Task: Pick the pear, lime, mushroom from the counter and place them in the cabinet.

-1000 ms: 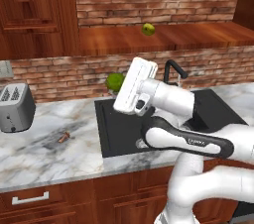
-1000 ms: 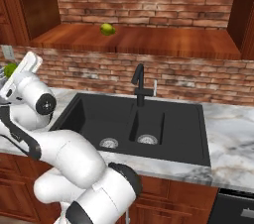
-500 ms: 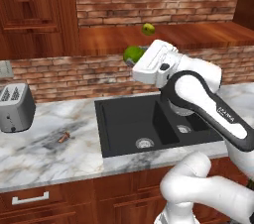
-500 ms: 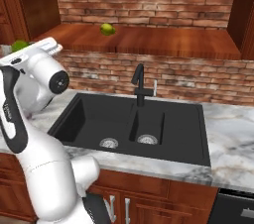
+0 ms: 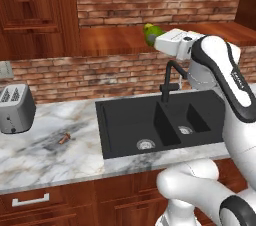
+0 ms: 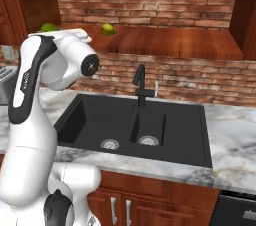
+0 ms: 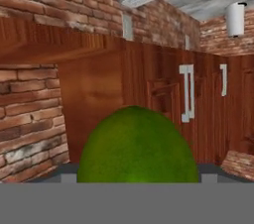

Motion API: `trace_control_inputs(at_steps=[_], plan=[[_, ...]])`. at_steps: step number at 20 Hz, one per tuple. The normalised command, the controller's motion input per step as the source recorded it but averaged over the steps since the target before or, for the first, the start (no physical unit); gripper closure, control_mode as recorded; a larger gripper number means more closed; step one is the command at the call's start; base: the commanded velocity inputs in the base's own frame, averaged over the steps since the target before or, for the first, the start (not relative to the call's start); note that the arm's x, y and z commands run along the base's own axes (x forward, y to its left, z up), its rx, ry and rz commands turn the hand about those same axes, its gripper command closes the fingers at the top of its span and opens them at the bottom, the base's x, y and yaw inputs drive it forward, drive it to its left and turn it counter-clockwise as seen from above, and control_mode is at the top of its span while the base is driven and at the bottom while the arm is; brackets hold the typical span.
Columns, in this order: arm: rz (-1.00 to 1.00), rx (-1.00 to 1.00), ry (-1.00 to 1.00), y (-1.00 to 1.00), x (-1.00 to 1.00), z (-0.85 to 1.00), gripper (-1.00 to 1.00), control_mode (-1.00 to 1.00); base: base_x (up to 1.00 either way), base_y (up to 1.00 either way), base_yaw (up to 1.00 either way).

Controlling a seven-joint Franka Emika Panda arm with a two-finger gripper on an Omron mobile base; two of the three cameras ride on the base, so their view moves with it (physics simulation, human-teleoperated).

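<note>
My gripper (image 5: 151, 35) is shut on the lime (image 5: 149, 32), a smooth bright green ball, and holds it in the air well in front of the cabinet (image 5: 110, 40), above the level of its reddish-brown floor. In the hand view the lime (image 7: 138, 153) bulges large between the fingertips. From the right base view the lime (image 6: 48, 27) peeks out in front of the left end of the cabinet (image 6: 175, 42), by the gripper (image 6: 52, 31). The yellow-green pear (image 6: 108, 29) rests on the cabinet floor, further right. The tiny brownish mushroom (image 5: 63, 139) lies on the marble counter (image 5: 45, 155), left of the sink.
A black double sink (image 5: 155, 125) with a dark faucet (image 5: 170, 82) sits below the arm. A silver toaster (image 5: 15, 109) stands at the counter's left end. A tall panelled wooden door (image 5: 35, 10) borders the cabinet on its left.
The arm has swung up from over the sink to cabinet height, still short of the cabinet, carrying the lime with it. The pear and the mushroom have stayed put.
</note>
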Motion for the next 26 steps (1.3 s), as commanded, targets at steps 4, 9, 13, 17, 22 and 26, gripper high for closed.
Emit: trace_control_inputs(at_steps=[4,9,13,17,22,26], plan=[[0.0,0.0,0.43,-0.56,0.03,0.92,1.0,-1.0,0.0,0.0,0.0],[-0.03,-0.04,0.49,-0.25,0.32,0.65,1.0,-1.0,0.0,0.0,0.0],[-0.05,-0.12,0.41,0.0,0.61,0.1,1.0,-1.0,0.0,0.0,0.0],[-0.07,-0.18,0.4,0.19,0.82,0.0,1.0,-1.0,0.0,0.0,0.0],[-0.07,-0.14,0.24,0.6,0.7,0.05,1.0,-1.0,0.0,0.0,0.0],[-0.09,-0.07,0.21,0.57,0.76,0.1,1.0,-1.0,0.0,0.0,0.0]])
